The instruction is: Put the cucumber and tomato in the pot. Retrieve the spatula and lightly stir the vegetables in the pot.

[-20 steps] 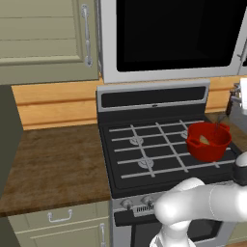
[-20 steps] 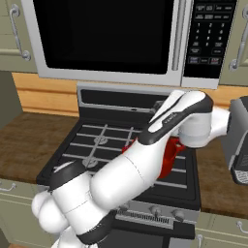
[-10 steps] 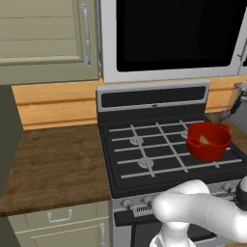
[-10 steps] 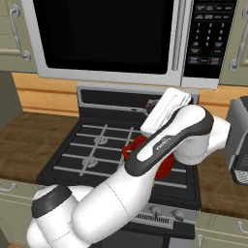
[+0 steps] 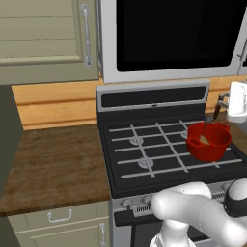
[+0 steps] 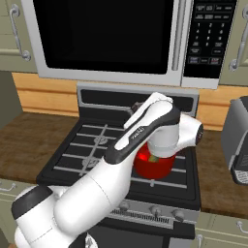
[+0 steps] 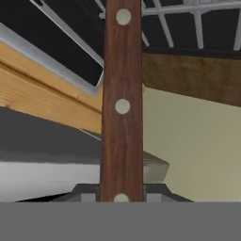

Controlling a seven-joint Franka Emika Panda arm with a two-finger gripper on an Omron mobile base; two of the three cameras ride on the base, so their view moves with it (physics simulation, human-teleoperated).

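Spatula [image 7: 122, 103] clamped in the closed hand [image 7: 121, 195], blade dipping into the pot [image 5: 209, 143] at stove's 3 o'clock, vegetable inside; stirring remains.

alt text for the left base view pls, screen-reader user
A red pot sits on the right side of a black gas stove, with a thin dark spatula reaching down into it from a white gripper at the right edge. Wooden counter lies left.

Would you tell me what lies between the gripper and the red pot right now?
The spatula spans that stretch: in the left base view its handle slants from the gripper down into the pot.
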